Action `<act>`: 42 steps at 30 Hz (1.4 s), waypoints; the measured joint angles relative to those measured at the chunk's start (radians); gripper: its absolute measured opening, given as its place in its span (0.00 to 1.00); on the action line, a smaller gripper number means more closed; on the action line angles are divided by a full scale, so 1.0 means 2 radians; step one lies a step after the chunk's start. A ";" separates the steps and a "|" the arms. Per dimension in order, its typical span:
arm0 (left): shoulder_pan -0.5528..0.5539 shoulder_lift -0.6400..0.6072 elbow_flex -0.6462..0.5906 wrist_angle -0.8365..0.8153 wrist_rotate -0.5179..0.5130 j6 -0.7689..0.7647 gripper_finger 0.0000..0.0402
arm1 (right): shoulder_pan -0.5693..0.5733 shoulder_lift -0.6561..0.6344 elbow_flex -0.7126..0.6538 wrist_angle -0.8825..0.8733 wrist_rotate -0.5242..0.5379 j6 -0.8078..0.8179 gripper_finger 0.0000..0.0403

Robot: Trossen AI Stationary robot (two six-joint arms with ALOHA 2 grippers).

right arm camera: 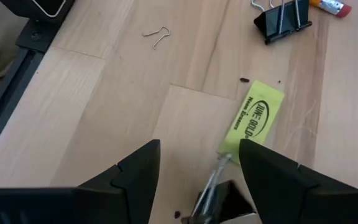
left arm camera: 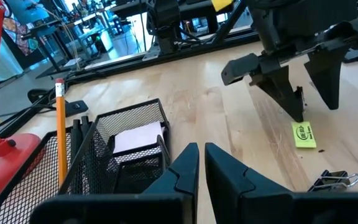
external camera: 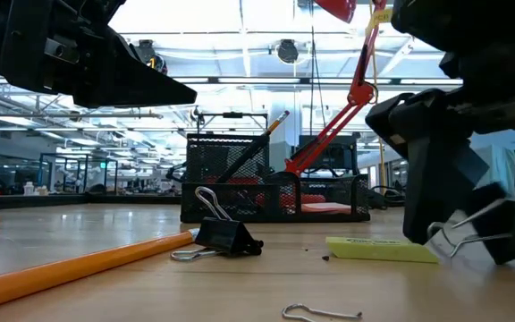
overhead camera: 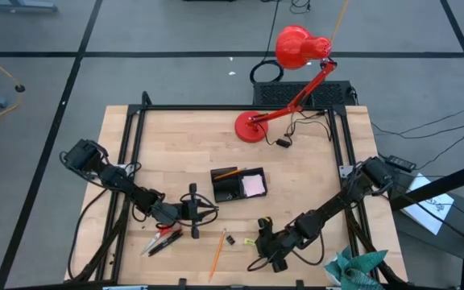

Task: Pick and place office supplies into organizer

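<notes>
The organizer (overhead camera: 238,184) is a black mesh tray mid-table; an orange pencil (left arm camera: 61,124) and a pale pink sticky-note pad (overhead camera: 254,185) are in it. My left gripper (overhead camera: 208,209) hovers shut and holds nothing, just left of the tray's near side. My right gripper (right arm camera: 197,162) is open, slanting down over the near part of the table. A black binder clip (right arm camera: 219,196) lies between its fingers, and a yellow-green eraser (right arm camera: 253,121) lies just beyond them. Another binder clip (external camera: 226,237) and a loose orange pencil (external camera: 70,268) rest on the wood nearby. My right gripper has its open fingers on either side of the binder clip's wire handles (external camera: 461,234), slanting down from the table's right. I cannot tell whether a finger touches the clip.
Red-handled scissors (overhead camera: 161,239) lie at the near left. A bent wire paper clip (right arm camera: 155,36) lies near the front edge. The red desk lamp (overhead camera: 250,127) stands at the far side with its cable. A green cloth (overhead camera: 357,270) sits at the near right corner.
</notes>
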 joint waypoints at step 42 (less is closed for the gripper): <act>0.000 0.000 0.000 0.000 0.000 0.005 0.09 | -0.014 -0.107 -0.001 0.044 0.065 -0.108 0.06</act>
